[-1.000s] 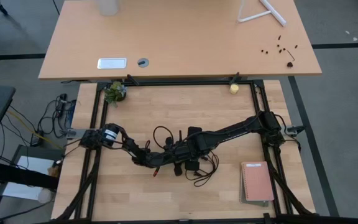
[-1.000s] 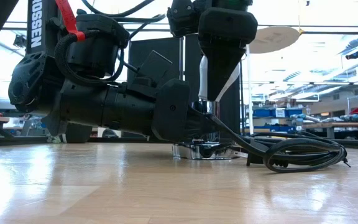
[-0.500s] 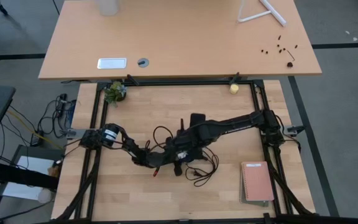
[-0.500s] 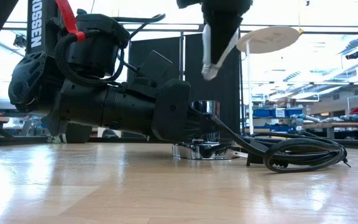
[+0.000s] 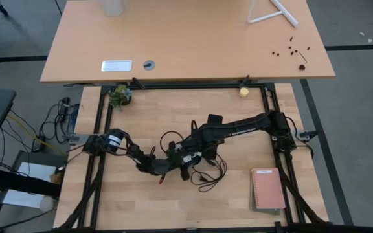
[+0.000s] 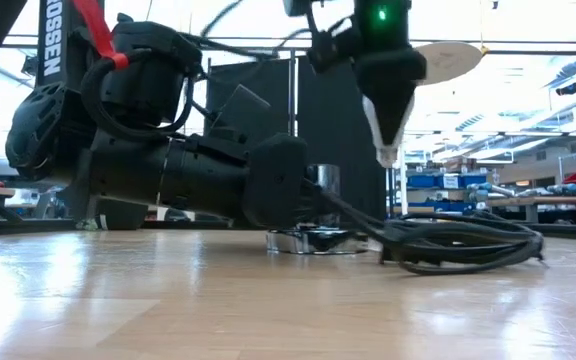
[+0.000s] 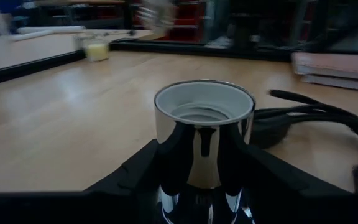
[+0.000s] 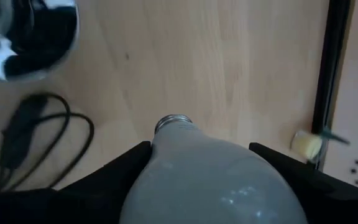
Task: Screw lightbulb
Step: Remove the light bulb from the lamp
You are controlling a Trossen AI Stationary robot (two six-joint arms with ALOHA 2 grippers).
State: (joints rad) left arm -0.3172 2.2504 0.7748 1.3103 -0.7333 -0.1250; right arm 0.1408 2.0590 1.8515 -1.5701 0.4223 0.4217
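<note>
The lightbulb [image 8: 211,177], white with a grey screw base, hangs in my right gripper [image 8: 201,152], which is shut on it. In the low view the lightbulb [image 6: 385,122] points down, above and beside the silver socket [image 6: 314,205]. My left gripper [image 7: 205,186] is shut on that socket [image 7: 204,118], whose open mouth faces up. The socket's flat foot [image 6: 313,240] rests on the table. Its black cord [image 6: 458,245] lies coiled beside it. In the high view both grippers meet near the table's middle [image 5: 185,158]. My left gripper pinches the socket's chrome wall [image 7: 199,155] low down between its two fingers [image 7: 138,177], coming in level along the table. The socket stands upright on its foot. My right gripper pinches the lightbulb's rounded head [image 8: 166,162] between its two fingers [image 8: 107,171], slanting down from above. The screw base [image 8: 172,122] points down, away from the fingers. The lightbulb hangs clear of the socket and the table.
A pink notebook [image 5: 267,189] lies near the right front. A small plant [image 5: 119,96] and a pale-yellow ball [image 5: 243,92] sit at the far edge by the black frame rail [image 8: 331,74]. The cord's loops [image 5: 206,175] lie just in front of the grippers.
My right gripper has risen with the lightbulb, lifting it off the socket's mouth, and has gone toward the table's far right while tipping. The lightbulb now hangs beside the socket, not over it. The socket and cord have shifted slightly in my left gripper.
</note>
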